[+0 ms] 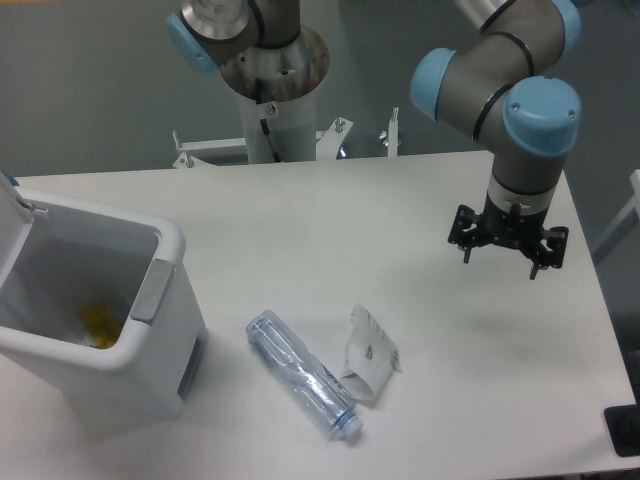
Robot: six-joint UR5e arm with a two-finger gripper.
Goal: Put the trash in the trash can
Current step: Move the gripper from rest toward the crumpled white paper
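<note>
Table (330, 230): white top, carrying everything listed here and spreading beneath the gripper on every side.

Arm (500, 75): grey links with light blue joint caps, reaching in from the upper edge and bending down to the gripper on the right side of the view. Its base column (272, 85) is standing at the far table edge, up and well to the left of the gripper.

Bin (95, 300): white, rectangular, rounded rim, grey handle panel on the side facing the gripper. It is sitting far to the gripper's left and somewhat nearer the camera, lid (12, 215) swung open at the far left. Something yellow (100, 325) is lying inside at the bottom; what it is cannot be told.

Bottle (303, 373): clear plastic, thin printed label, lying on its side on the table, below and left of the gripper and well apart from it, between gripper and bin. Its cap end is pointing toward the near table edge.

Packet (370, 352): white, foil-like, dark print, crumpled and lying just beside the bottle on the side nearer the gripper. Whether the two are touching cannot be told.

Gripper (507, 250): black, hanging above the table with its shadow below it, fingers spread apart and holding nothing.
</note>
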